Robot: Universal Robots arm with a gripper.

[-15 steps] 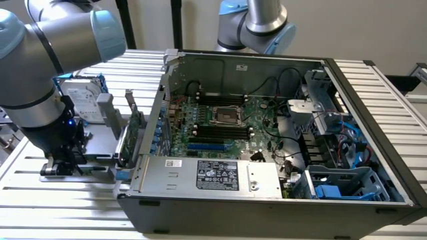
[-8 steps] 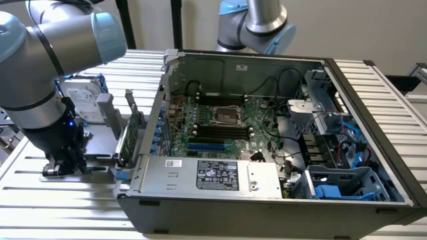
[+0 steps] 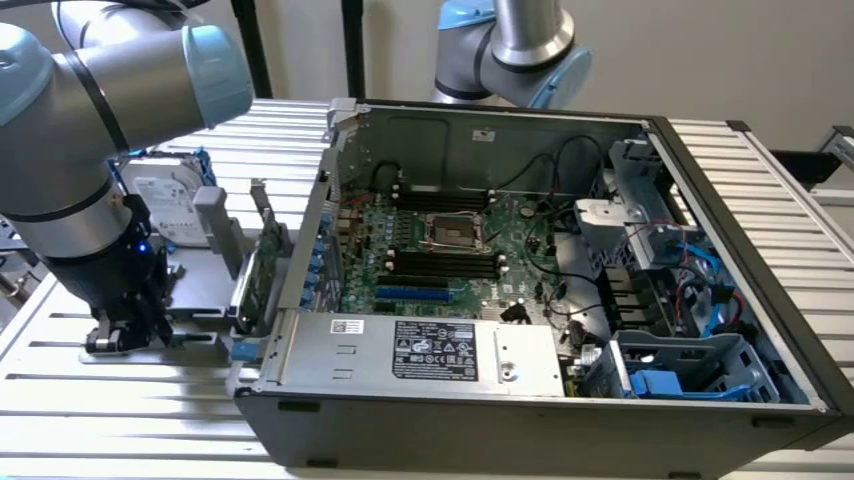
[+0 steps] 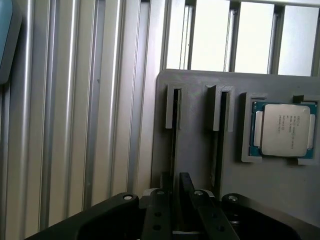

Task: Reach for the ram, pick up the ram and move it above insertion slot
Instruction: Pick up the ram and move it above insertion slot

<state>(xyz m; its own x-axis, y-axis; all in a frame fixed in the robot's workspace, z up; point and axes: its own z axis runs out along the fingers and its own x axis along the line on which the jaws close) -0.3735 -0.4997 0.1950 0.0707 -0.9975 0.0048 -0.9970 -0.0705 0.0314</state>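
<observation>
My gripper [image 3: 120, 335] is down on the grey fixture plate [image 3: 200, 270] at the exterior view's left, outside the computer case. In the wrist view the ram [image 4: 175, 117] stands edge-on in a narrow holder of that plate [image 4: 200, 165], showing as a thin dark strip. The gripper [image 4: 175, 179] has its two black fingers [image 4: 161, 202] drawn close on either side of the ram's near end. The long black memory slots [image 3: 441, 262] lie in parallel on the green motherboard [image 3: 521, 225] inside the case, well away from the gripper.
A second holder [image 4: 220, 112] and a seated CPU chip [image 4: 286, 129] sit beside the ram on the plate. A green expansion card [image 3: 260, 265] stands upright between gripper and case wall [image 3: 310, 215]. A hard drive [image 3: 167, 205] lies behind. A second arm [image 3: 514, 45] hangs behind the case.
</observation>
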